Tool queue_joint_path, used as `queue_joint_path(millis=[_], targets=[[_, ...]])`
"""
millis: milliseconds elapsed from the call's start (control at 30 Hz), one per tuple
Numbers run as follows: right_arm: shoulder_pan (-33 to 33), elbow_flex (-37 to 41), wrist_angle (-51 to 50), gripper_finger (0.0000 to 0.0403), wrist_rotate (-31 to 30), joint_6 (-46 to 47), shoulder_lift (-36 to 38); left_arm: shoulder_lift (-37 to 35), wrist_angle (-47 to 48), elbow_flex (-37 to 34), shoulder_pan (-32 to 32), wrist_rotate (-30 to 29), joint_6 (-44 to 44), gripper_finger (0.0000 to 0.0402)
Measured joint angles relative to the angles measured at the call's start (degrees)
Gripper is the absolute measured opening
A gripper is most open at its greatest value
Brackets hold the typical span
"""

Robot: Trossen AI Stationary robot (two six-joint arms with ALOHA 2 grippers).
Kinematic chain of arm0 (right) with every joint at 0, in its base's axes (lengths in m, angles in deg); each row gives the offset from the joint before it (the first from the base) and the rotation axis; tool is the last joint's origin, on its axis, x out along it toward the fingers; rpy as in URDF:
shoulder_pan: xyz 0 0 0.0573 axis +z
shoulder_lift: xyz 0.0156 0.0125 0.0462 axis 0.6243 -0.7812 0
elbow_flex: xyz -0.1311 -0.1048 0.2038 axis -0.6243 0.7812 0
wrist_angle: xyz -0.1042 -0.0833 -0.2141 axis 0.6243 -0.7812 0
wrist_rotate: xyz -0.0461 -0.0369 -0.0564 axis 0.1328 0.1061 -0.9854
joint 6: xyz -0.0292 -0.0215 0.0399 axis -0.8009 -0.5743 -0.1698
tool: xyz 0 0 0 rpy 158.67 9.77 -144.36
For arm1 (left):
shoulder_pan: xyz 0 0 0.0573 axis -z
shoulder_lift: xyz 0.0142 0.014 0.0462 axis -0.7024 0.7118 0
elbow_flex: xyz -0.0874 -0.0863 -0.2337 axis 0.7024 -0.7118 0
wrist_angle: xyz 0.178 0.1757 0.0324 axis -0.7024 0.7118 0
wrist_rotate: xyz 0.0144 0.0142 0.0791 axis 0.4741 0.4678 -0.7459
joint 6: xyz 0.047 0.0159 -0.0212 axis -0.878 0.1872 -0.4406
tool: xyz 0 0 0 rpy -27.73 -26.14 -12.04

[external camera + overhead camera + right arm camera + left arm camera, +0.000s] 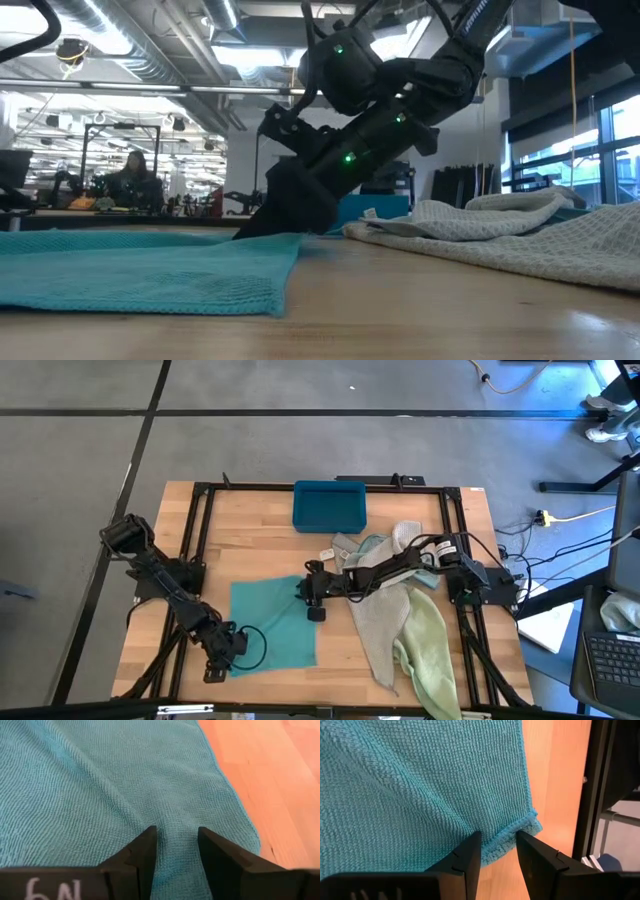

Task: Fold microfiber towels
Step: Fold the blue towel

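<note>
A teal microfiber towel (268, 625) lies spread flat on the wooden table (255, 530). My left gripper (224, 650) is at the towel's near-left corner and is part open at its edge (497, 840). My right gripper (313, 603) is at the towel's right edge near the far-right corner, part open over a ridge of cloth (177, 832). In the low view only the right gripper (290, 212) shows, down at table height on the towel (140, 265). Other towels lie heaped at the right: grey-beige (385, 625), pale green (430, 655), pale blue (365, 547). My left gripper holds its two fingers apart at the teal towel's hemmed edge (506, 839), close to a corner (534, 820). The fingers slant steeply down onto it. The cloth puckers toward the fingers and the rest lies on the table. My right gripper holds its two fingers apart about a raised ridge of the teal towel (176, 842), a little in from the rounded corner (250, 837). It comes slanting down from the table's right side. The cloth around it lies on the table with shallow creases running to the fingers.
A rigid teal-blue bin (329, 505) stands at the table's far middle. The towel heap (500, 230) covers the right part of the table and hangs over its near edge. A black frame (200, 520) runs around the tabletop. Bare wood (345, 655) shows beside the teal towel.
</note>
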Motion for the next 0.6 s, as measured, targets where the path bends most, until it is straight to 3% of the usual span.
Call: queue_joint_path(millis=[200,433,600], targets=[[0.66,0.03,-0.93,0.0148,5.10,1.46,1.33,0.00,0.02,0.00,0.04,-2.01,-2.85,0.0121],[3.96,-0.02,-1.08,0.0148,5.83,2.56,6.66,0.00,-0.64,0.04,-0.46,-6.13,-6.04,0.0121],[8.17,-0.04,-7.93,0.0148,10.70,5.06,7.54,0.02,-2.05,0.02,0.37,-9.35,-6.45,0.0121]])
